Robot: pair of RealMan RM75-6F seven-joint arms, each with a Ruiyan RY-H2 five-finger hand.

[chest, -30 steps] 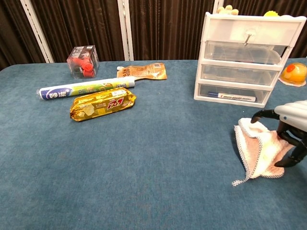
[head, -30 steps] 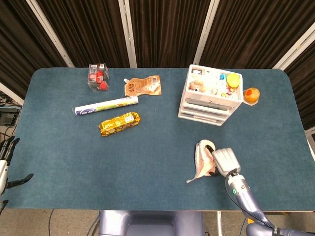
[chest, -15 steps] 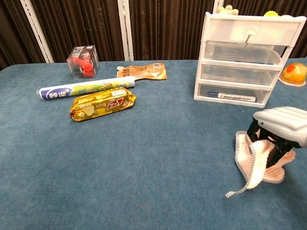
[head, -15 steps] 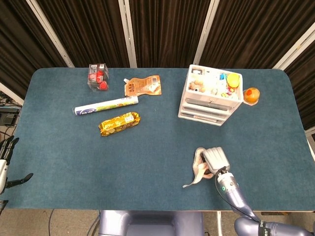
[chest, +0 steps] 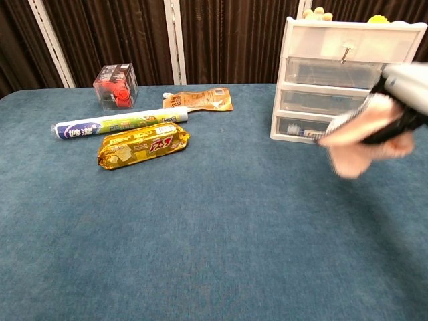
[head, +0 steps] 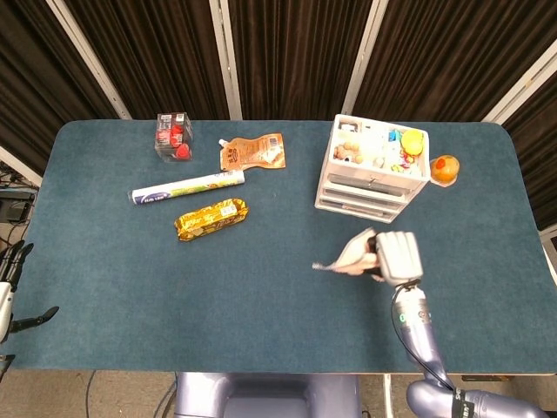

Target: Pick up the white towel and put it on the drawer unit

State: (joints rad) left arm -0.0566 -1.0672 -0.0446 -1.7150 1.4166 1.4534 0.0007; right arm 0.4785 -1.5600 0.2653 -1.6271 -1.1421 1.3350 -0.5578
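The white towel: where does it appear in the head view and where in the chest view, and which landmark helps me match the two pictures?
Head view: the white towel is lower right of centre, held by the right hand, below the drawer unit.
Chest view: the towel is at the right edge, blurred, overlapping the unit's lower drawers.
Shared landmark: the drawer unit.

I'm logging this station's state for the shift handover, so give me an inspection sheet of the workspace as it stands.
Surface: blue table.
Job's things: white towel held off the table, blurred in the chest view; drawer unit, top tray full of small items.
Clutter: gold snack pack, white tube, orange pouch, clear box, orange item.
Hands: right hand grips towel; left hand off-table, fingers apart.
Cables: some off the table's left edge, near the left hand.
Surroundings: dark curtains.
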